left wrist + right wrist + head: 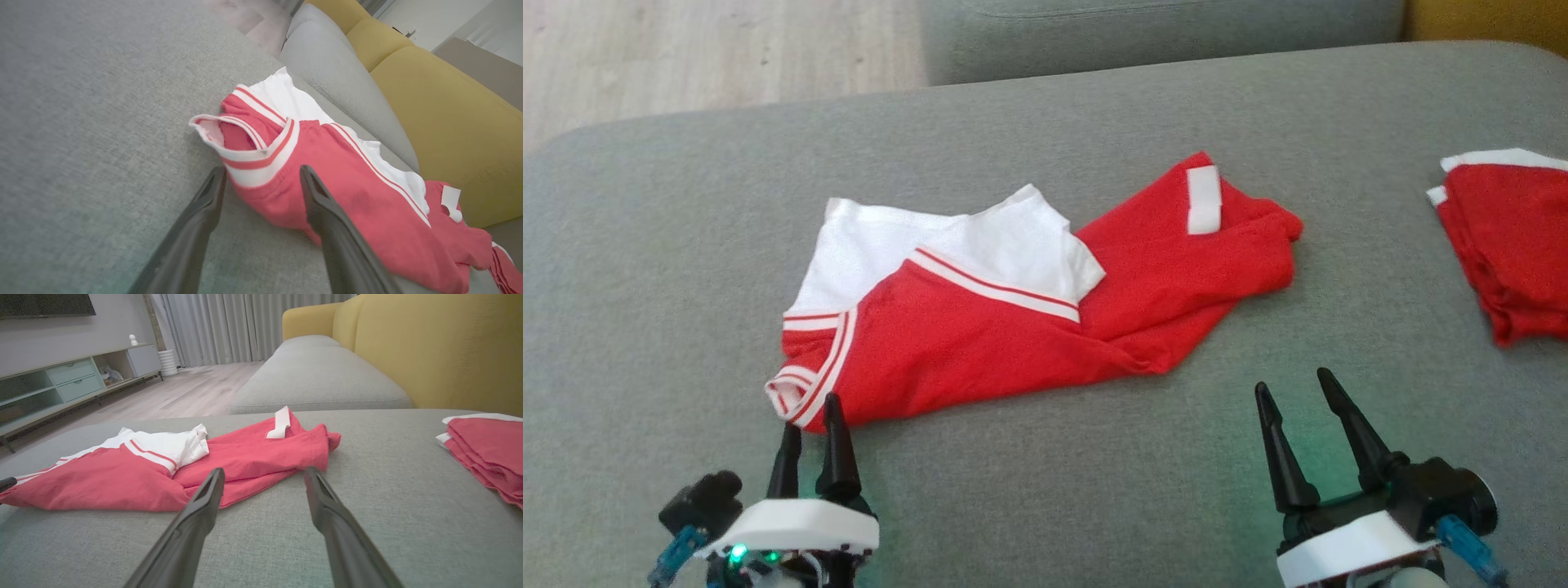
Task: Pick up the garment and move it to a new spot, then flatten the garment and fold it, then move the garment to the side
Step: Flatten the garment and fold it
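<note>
On the grey sofa cushion [1045, 114] the red and white garment [980, 343] lies crumpled at the middle, its striped collar at the near left end and a white tab at the far right end. The left pincer [810, 415] reaches in low from the near left. Its dark fingers point at the collar; in the left wrist view they stand spread to either side of the collar edge and grip nothing. The right pincer [1293, 380] sits at the near right, tilted slightly left, wide open and empty, well apart from the garment. A folded red pile [1515, 237] rests at the far right.
</note>
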Controlling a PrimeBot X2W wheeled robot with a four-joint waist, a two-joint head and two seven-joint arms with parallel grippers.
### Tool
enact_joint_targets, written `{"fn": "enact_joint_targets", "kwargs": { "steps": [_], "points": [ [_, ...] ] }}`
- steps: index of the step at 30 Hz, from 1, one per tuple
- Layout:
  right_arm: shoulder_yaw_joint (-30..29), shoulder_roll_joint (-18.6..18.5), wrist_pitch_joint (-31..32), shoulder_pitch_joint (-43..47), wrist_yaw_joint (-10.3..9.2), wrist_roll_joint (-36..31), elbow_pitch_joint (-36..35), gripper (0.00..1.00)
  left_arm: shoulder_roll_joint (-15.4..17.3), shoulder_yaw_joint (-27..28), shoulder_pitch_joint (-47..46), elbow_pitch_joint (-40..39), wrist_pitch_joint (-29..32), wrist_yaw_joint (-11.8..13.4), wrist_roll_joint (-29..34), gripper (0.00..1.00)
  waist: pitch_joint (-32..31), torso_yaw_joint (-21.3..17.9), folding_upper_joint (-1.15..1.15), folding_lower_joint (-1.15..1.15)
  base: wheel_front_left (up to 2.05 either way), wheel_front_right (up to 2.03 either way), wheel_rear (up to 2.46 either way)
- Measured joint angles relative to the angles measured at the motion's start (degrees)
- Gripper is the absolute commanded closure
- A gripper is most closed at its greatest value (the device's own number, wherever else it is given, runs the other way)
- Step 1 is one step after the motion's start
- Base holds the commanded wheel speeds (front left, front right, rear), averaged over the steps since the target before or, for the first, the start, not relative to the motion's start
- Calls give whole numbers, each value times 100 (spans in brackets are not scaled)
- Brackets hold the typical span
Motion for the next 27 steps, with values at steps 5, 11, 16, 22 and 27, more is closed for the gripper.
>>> {"fn": "enact_joint_targets", "kwargs": {
  "steps": [5, 11, 16, 22, 27],
  "points": [
    [32, -25, 0, 3, 0, -1, -1, 0, 137, 196, 59, -621, -1, 7, 1047, 0, 4, 150, 0, 0, 0, 0, 0],
    [79, -86, 0, -21, -1, -1, -11, 0, 631, 63, -398, -966, 174, -130, 1547, 0, 129, 137, 0, 0, 0, 0, 0],
    [189, -92, 0, -214, 0, -8, -10, 0, 1125, -383, -1547, -1314, 932, -365, 1745, 0, 340, 16, 0, 1, 0, 0, 0],
    [277, -111, 0, -499, 0, -8, -20, 0, 1697, -1641, -2937, -1614, 2028, -417, 1378, 0, 721, -224, 0, 1, 0, 0, 0],
    [354, -113, 0, -881, -1, -7, -48, 0, 2193, -2822, -4266, -1385, 3043, -459, 969, 0, 1178, -546, 0, 2, 0, 0, 0]
  ]
}}
